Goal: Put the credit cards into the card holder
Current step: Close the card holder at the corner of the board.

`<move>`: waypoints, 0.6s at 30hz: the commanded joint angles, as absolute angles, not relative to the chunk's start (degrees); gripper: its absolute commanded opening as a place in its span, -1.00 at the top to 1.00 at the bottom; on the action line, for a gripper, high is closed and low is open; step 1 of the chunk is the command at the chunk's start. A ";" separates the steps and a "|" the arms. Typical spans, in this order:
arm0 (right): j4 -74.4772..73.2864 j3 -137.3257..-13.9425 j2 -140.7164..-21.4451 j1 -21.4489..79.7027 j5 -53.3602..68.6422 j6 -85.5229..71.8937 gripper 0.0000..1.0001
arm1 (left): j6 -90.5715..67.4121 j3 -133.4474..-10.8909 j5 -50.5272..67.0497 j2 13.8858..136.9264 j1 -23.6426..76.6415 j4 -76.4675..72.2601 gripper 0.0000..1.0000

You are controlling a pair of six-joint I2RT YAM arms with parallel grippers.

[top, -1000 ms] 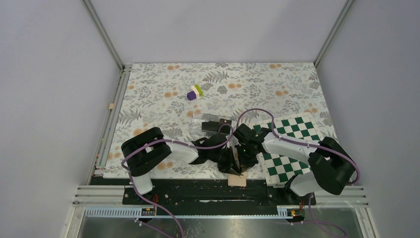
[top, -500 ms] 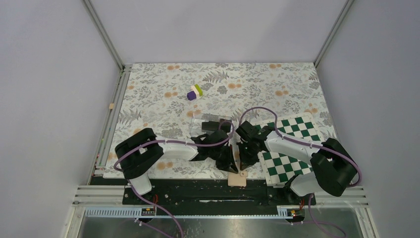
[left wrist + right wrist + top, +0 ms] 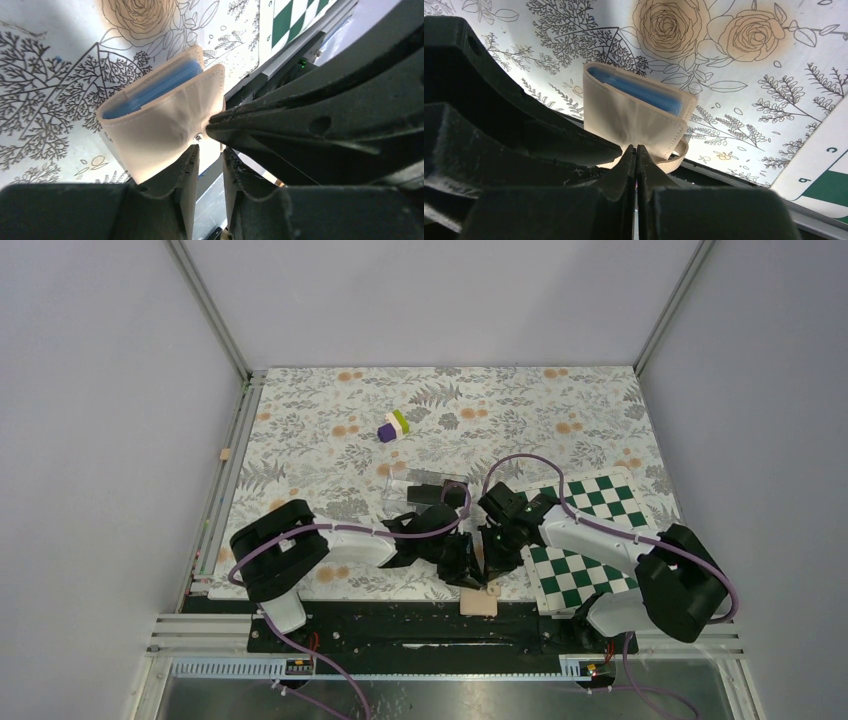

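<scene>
While both arms' elbows have swung slightly outward over the last 1 s, the small tan folding card holder [image 3: 480, 602] has stayed put. It sits at the near edge of the floral worktop [image 3: 300, 440], partly over the black base rail [image 3: 350, 625]. It's folded nearly shut, and the wrist views show only a strip of blue lining.

Left gripper [image 3: 210, 150]: jaws narrow, small gap, nothing between them, just beside the holder's lower edge.
Right gripper [image 3: 636, 147]: jaws closed tip to tip against the flap by the small snap button [image 3: 198, 136]. Cannot tell if they pinch a layer.

The thin black credit cards [image 3: 430, 490] lie at the clear plastic case [image 3: 400, 498] behind both grippers, in neither one's grasp.

My read: no real progress yet, holder unopened, 0 cards in. Next step is to peel the flap and pin it open, then fetch a card. Risk: a push sends the holder off the edge.
</scene>
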State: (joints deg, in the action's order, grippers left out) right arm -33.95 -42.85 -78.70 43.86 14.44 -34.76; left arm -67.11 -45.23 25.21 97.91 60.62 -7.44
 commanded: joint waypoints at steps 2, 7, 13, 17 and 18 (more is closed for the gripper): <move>-33.91 -42.70 -81.18 43.26 13.14 -34.27 1.00 | -72.76 -42.46 28.01 97.18 60.98 -19.75 0.48; -33.25 -41.92 -83.17 42.28 12.53 -33.84 1.00 | -73.78 -42.54 28.67 99.23 61.28 -21.99 0.42; -32.45 -40.92 -84.06 42.15 13.04 -33.82 1.00 | -74.47 -43.44 29.37 101.17 61.35 -23.20 0.45; -32.16 -40.63 -84.14 42.12 13.40 -33.92 1.00 | -73.38 -44.09 28.76 101.25 61.35 -20.61 0.60; -32.07 -40.64 -84.14 42.15 13.40 -33.93 1.00 | -73.31 -44.12 28.74 101.33 61.35 -20.57 0.65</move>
State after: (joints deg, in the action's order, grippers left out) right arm -33.08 -41.80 -83.05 42.30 14.20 -34.37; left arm -73.63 -42.52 28.40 101.01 61.12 -18.61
